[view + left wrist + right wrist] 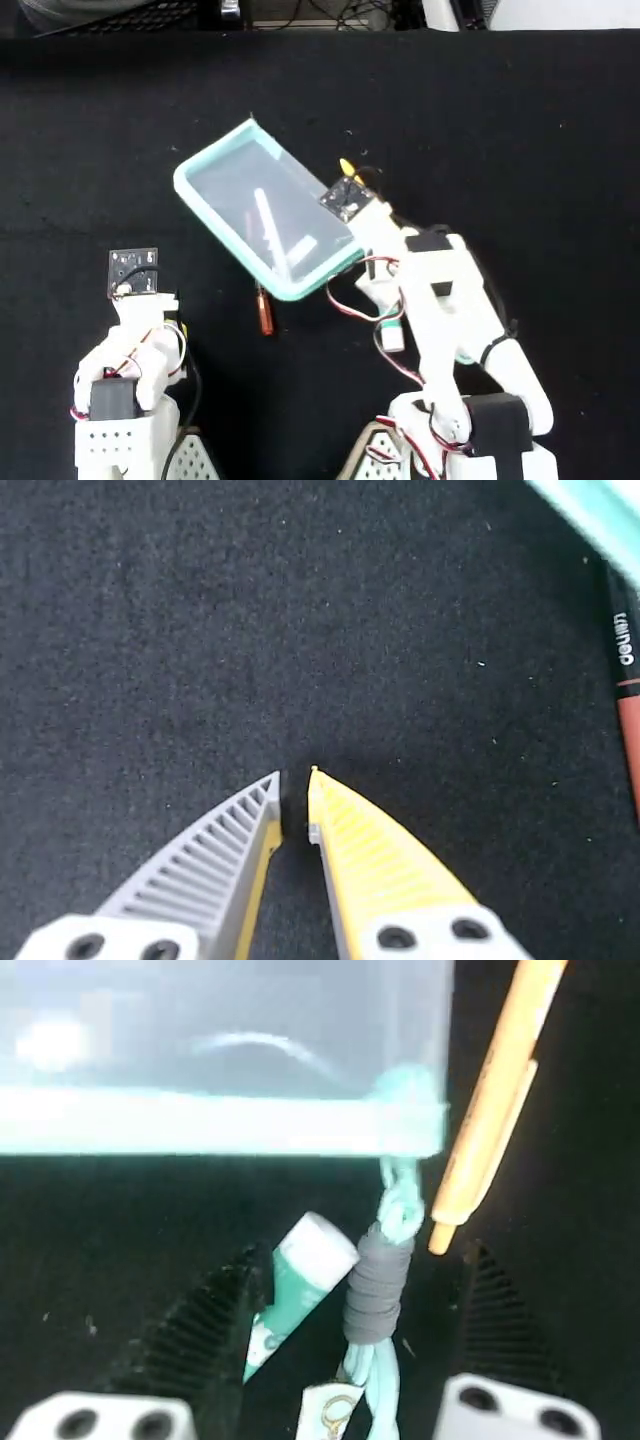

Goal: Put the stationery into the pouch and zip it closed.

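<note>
Pouch [215,190], tilted at mid-table, looks empty. I judge loading unfinished: brown pen [264,312], orange pen [492,1100] and teal tube [298,1272] lie outside. My right gripper [364,1260], jaws spread, straddles the zip cord [378,1290]. The left gripper [296,775], pinched together and empty, should probably fetch the brown pen next.

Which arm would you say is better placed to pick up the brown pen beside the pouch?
Left, probably: the left gripper hangs free over the table, the pen close by, while the right gripper has its fingers astride the pouch's zip cord.
</note>
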